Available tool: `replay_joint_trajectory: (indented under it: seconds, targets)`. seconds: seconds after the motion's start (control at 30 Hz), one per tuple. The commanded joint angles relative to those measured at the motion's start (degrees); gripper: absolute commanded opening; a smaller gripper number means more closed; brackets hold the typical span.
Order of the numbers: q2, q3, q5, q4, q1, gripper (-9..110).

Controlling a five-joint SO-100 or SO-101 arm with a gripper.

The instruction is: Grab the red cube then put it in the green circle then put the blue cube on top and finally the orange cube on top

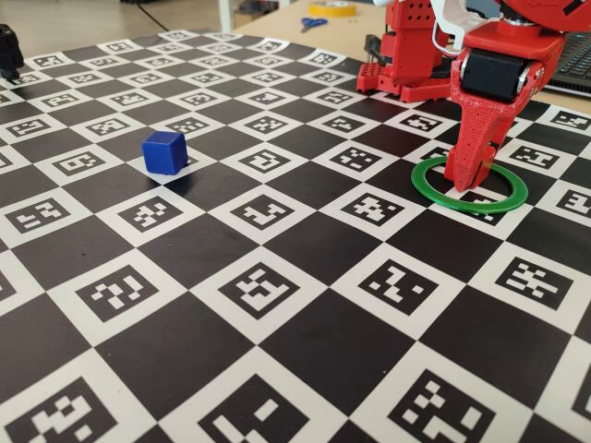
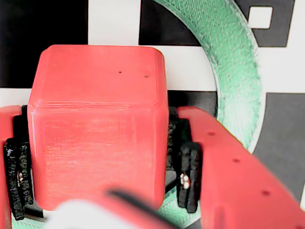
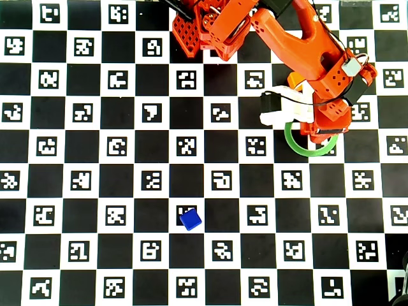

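My gripper [image 2: 97,148] is shut on the red cube [image 2: 90,95], which fills the wrist view between the two black pads. It stands low inside the green circle [image 1: 480,209], fingertips pointing down at the mat. The ring's arc [image 2: 238,62] curves to the cube's right in the wrist view, and from overhead the ring [image 3: 290,141] is partly covered by the gripper [image 3: 322,134]. The blue cube [image 1: 164,152] sits alone on the mat far to the left, also seen from overhead [image 3: 190,218]. A bright orange cube [image 3: 294,80] peeks out beside the arm, mostly hidden.
A black-and-white checker mat with printed markers [image 1: 259,286] covers the table. The red arm base [image 1: 406,55] stands at the back. Scissors [image 1: 312,23] and a yellow tape roll [image 1: 332,7] lie beyond the mat. A dark object [image 1: 9,51] sits at the far left.
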Motion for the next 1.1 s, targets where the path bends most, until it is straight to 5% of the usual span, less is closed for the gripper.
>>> replay_joint_trajectory:
  seconds: [0.0, 0.33, 1.07]
  targets:
    - [0.44, -3.16, 0.00, 1.14, -1.23, 22]
    - [0.88, -3.16, 0.18, 2.64, -1.76, 40]
    - [7.38, -8.53, -2.90, 11.25, 2.46, 41]
